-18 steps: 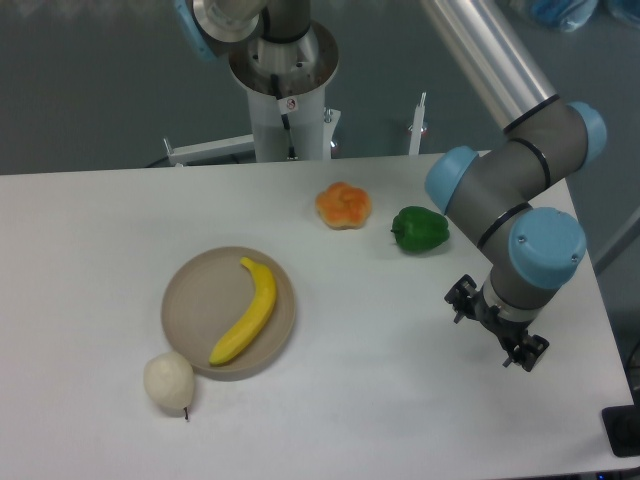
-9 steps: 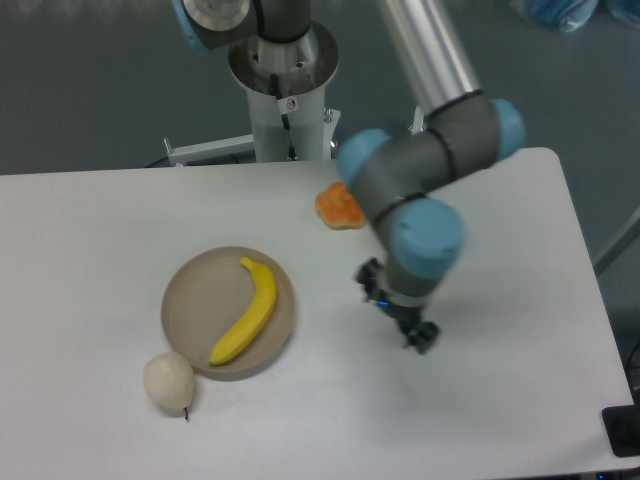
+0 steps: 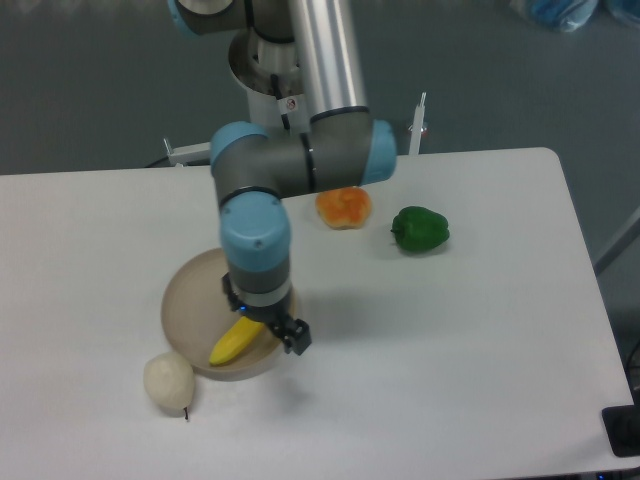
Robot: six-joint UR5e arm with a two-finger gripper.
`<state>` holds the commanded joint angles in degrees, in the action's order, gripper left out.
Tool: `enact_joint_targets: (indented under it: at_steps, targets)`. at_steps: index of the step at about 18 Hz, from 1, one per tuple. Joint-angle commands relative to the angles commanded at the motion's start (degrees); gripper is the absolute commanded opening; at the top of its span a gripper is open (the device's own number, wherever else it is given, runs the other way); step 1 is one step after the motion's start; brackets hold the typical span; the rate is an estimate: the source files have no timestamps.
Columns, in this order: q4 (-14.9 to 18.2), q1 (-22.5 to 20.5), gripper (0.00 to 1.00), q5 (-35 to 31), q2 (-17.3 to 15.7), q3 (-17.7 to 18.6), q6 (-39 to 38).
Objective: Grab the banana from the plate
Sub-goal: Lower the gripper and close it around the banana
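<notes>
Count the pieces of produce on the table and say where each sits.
4. The banana lies on the plate, partly under the gripper. The pear touches the plate's front-left rim. The orange fruit and green pepper sit behind, to the right.

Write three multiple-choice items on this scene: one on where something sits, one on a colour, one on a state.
1. Where does the pear sit?
A. On the table beside the plate's lower left rim
B. In the middle of the plate
C. Next to the green pepper

2. What colour is the pepper?
A. Red
B. Green
C. Yellow

3. Where is the banana now?
A. Lifted clear above the table
B. Lying on the table beside the orange fruit
C. Lying on the plate, partly hidden by the arm

Answers:
1. A, the whitish pear rests on the table just off the plate's rim.
2. B, it is plainly green, right of the orange fruit.
3. C, its yellow lower end shows on the plate below the gripper, whose jaws are open.
</notes>
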<state>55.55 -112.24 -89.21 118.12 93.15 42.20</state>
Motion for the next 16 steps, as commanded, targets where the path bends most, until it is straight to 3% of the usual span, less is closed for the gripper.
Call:
enact_joint_targets:
  at_steps: [4,10,11,16]
  targets:
    - [-1.8,0.4,1.0,-0.3,0.8,2.7,-0.8]
    - [-2.7,0.9,1.0,0.0,2.5,3.2,-1.9]
    - [-3.3,1.1,0.96,0.0,2.7,3.2,-2.2]
    - [-3.3,1.1,0.23,0.1,3.1,3.1,-2.4]
